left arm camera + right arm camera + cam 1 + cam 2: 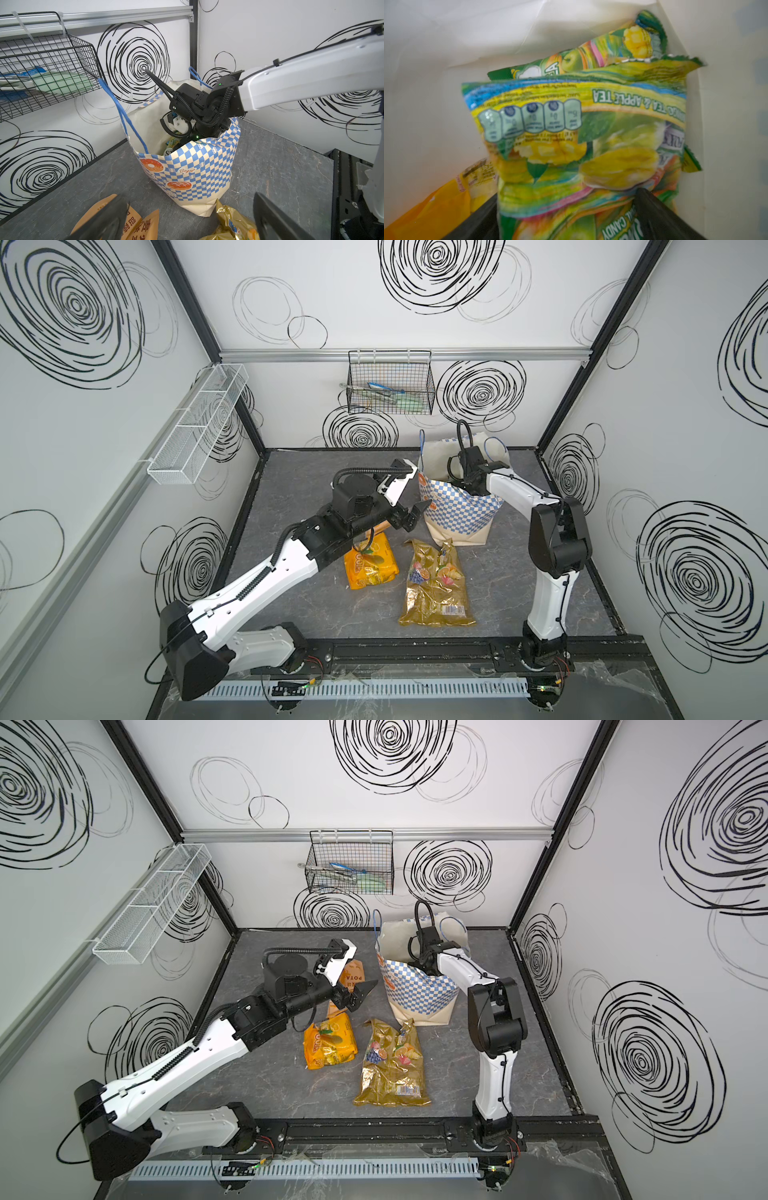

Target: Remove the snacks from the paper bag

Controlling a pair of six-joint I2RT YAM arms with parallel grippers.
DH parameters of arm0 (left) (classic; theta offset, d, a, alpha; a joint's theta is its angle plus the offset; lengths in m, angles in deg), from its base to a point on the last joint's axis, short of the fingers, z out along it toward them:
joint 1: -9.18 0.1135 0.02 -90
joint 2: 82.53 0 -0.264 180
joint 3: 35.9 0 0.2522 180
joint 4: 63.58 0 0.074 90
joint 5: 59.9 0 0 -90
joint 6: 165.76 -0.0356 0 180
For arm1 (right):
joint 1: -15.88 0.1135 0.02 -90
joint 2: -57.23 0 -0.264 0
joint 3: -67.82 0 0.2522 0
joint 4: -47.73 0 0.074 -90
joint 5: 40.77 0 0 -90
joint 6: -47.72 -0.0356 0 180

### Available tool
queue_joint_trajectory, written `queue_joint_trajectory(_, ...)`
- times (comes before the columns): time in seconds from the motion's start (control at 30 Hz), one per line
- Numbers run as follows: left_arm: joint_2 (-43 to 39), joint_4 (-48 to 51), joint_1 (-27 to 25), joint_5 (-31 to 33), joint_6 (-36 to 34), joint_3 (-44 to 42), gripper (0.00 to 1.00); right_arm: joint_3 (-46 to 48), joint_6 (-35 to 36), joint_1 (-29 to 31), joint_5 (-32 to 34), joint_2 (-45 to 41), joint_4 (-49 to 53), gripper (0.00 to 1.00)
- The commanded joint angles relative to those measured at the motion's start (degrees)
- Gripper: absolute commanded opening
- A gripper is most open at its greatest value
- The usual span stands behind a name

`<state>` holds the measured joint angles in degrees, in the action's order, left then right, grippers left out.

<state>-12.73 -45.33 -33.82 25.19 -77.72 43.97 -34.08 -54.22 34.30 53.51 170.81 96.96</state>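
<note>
Paper bag [461, 510] cream, blue-white checks; candy bag [571, 135] green-yellow; large packet [436, 589] gold; tabletop [311, 614] grey marbled.

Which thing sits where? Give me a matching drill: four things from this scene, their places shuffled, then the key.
Things
1. gold packet
2. green candy bag
3. black wire basket
4. white mesh tray

Places
A. hung on the back wall
B. inside the paper bag
C. fixed to the side wall at the left of both top views
D. flat on the table, just in front of the paper bag

Pairs: 1-D, 2-B, 3-A, 4-C
</note>
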Motion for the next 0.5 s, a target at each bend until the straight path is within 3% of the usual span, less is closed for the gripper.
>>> queue_joint_trajectory(0.0, -0.24, -3.50, -0.04, -0.62, 0.36, -0.30, 0.96, 3.58, -2.20, 0.22, -7.33, 2.71, 1.22, 0.98)
queue_joint_trajectory(0.33, -0.35, -3.43, -0.01, -0.44, 0.19, -0.35, 0.96, 3.83, -3.82, 0.13, -8.64, 2.09, -1.73, 0.49)
queue_joint_trajectory(0.47, -0.61, -3.60, 0.09, -0.53, 0.28, -0.44, 0.96, 3.66, -4.05, -0.25, -8.32, 0.03, -2.06, 0.34)
